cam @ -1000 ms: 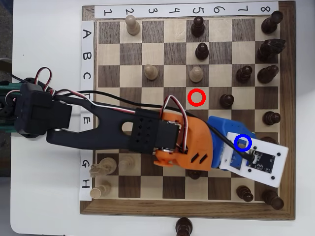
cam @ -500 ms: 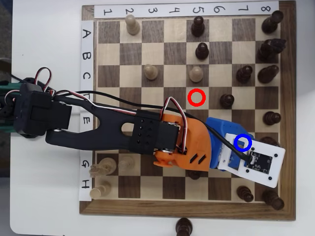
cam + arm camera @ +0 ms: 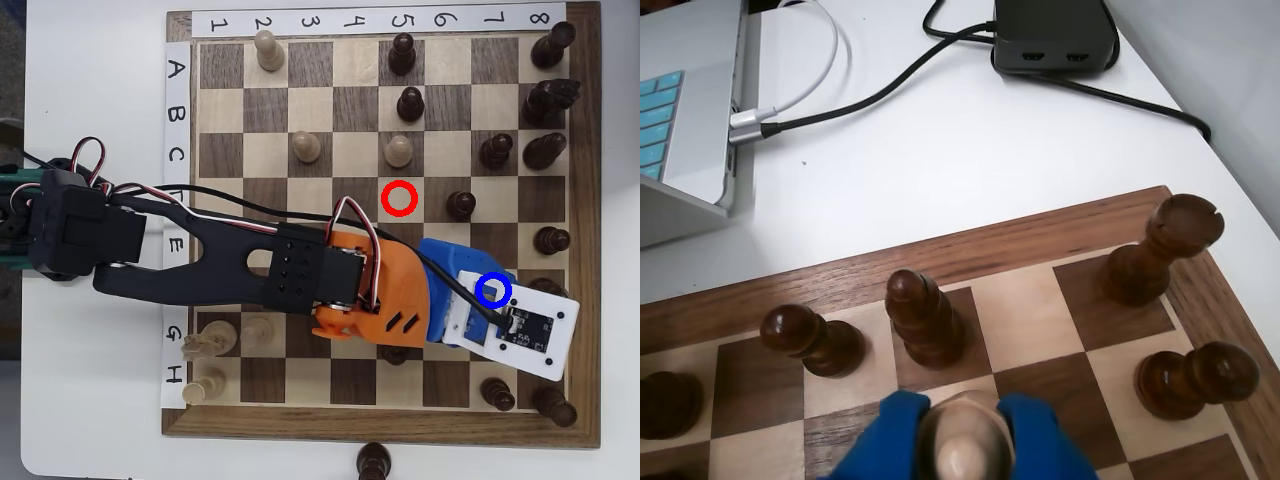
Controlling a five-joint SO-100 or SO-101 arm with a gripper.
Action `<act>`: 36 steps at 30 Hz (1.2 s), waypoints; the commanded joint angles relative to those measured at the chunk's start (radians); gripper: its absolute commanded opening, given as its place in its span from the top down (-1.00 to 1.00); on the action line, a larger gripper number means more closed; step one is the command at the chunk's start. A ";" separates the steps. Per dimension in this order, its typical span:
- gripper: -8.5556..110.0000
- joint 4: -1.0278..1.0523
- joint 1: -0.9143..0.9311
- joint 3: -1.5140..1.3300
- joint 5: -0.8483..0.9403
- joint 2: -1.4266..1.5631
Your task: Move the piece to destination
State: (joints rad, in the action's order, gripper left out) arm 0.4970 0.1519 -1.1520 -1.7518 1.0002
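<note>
You have the small cream, light-wood chess piece with its rounded head [image 3: 962, 440] pinched between the blue fingers [image 3: 890, 440] at the bottom of the wrist view, above the chequered wooden board [image 3: 1040, 310] near its edge, just in front of a dark brown ridged piece [image 3: 925, 318].

The arm [image 3: 240, 265] stretches low and rightward in the overhead view, end effector [image 3: 962, 432] clamped shut.
</note>
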 commanded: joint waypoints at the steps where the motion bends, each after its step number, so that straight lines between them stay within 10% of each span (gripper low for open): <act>1: 0.86 -0.094 -0.008 0.005 -0.155 0.166; 36: 0.86 -0.115 -0.038 -0.014 -0.199 0.207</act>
State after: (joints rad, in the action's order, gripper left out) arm 0.4433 0.1457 -1.1950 -1.7518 1.0002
